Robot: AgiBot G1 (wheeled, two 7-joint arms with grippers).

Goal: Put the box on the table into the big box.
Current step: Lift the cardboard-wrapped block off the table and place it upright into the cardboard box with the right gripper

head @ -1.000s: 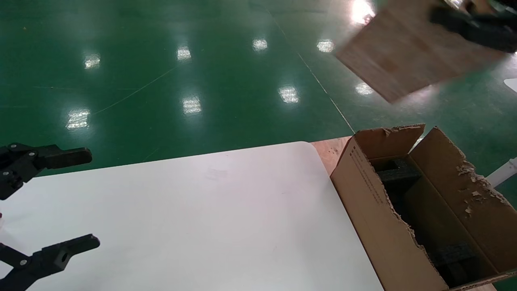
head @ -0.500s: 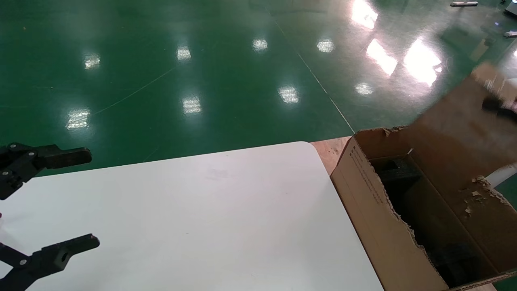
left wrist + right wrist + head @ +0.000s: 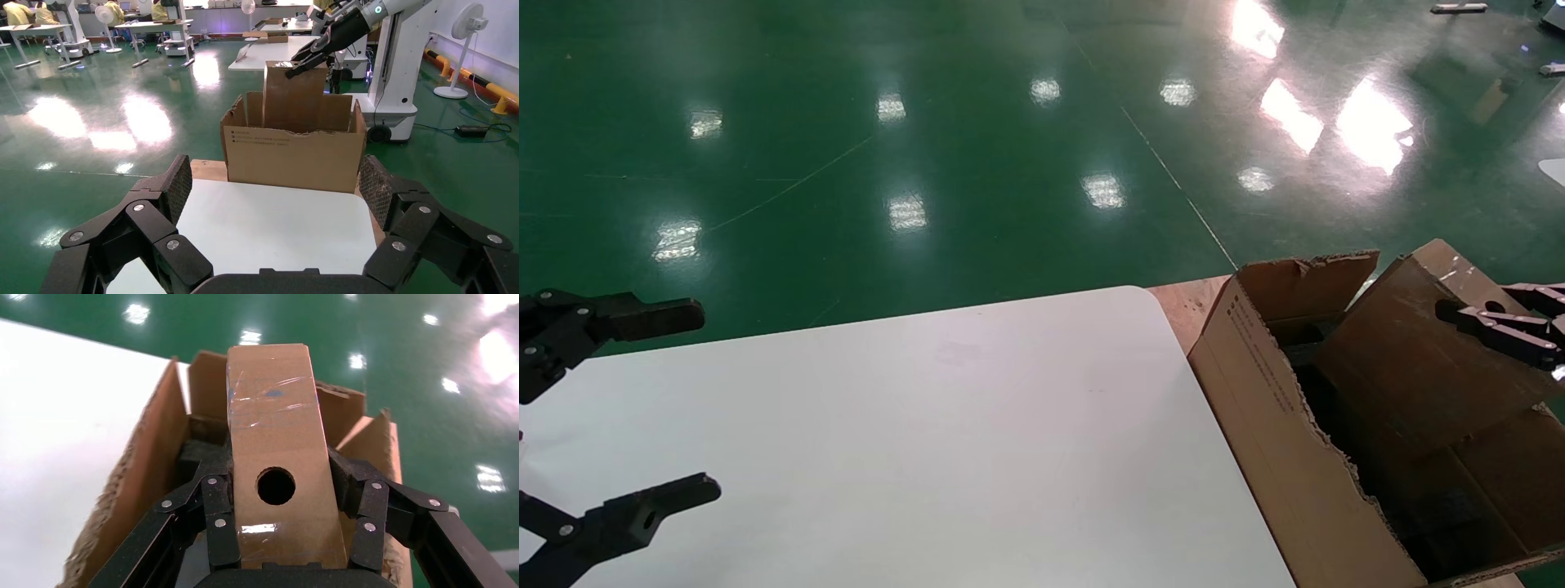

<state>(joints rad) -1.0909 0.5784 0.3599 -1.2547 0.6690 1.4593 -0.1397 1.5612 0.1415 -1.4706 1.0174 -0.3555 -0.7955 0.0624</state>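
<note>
The white counter (image 3: 911,441) lies bare at the left, and the big carton (image 3: 1283,441) stands off its right end, torn flaps up, black foam (image 3: 199,454) inside. The small holed box (image 3: 1410,367) hangs tilted over the carton's mouth, its lower end already below the rim, its long axis pointing down into the opening. The right gripper (image 3: 284,508) pinches it across the broad sides, jaws pressed to the cardboard. The left gripper (image 3: 641,408) hovers over the counter's far left, jaws spread wide, well apart from it all. A second ago the box was high above the floor, beyond the carton; now it has dropped to the opening.
</note>
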